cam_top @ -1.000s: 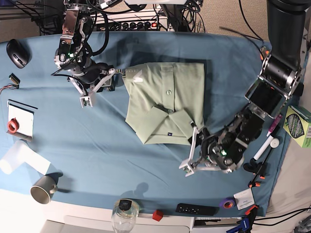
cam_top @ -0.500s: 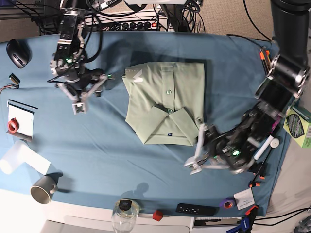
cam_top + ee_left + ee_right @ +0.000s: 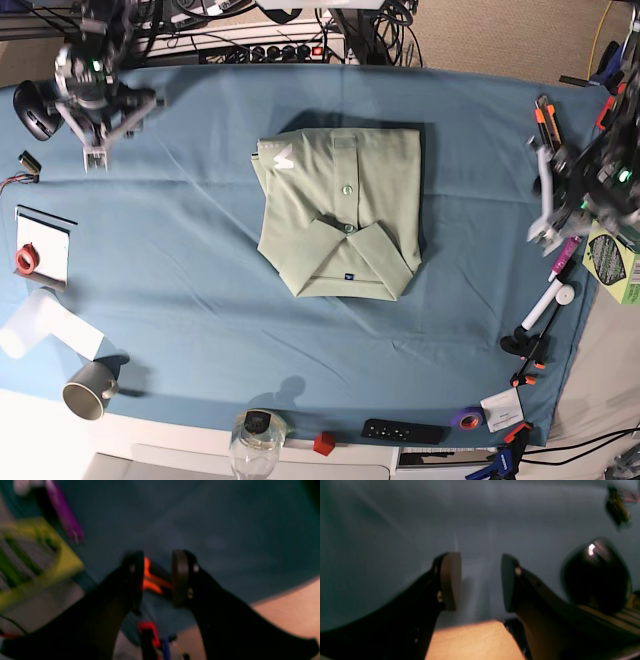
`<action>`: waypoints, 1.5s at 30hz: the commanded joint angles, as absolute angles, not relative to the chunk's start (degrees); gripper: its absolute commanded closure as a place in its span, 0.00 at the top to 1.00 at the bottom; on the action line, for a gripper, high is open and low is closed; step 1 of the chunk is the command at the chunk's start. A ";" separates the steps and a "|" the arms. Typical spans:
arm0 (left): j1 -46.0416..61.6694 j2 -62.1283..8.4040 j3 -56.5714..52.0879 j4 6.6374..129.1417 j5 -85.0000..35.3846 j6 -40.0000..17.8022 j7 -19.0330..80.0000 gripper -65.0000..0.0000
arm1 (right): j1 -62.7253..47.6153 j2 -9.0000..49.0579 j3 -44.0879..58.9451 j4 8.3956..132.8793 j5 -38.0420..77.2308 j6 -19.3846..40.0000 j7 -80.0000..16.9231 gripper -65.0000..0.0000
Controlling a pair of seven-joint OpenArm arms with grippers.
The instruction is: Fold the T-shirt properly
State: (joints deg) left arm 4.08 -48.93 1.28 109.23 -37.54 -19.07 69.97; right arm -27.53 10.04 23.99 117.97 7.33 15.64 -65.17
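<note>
Though folded, one shirt (image 3: 342,210), two open grippers.

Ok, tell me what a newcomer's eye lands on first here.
The folded pale green shirt lies alone in the middle of the blue table cloth, collar toward the near edge. Both end effectors sit far out at the sides, empty: the left end effector by the markers, the right end effector near the black mouse.
</note>
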 commanded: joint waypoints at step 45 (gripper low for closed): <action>18.44 -14.94 9.41 45.89 -13.61 -12.58 16.23 0.27 | -14.44 11.35 26.94 32.71 11.60 19.29 -27.49 0.40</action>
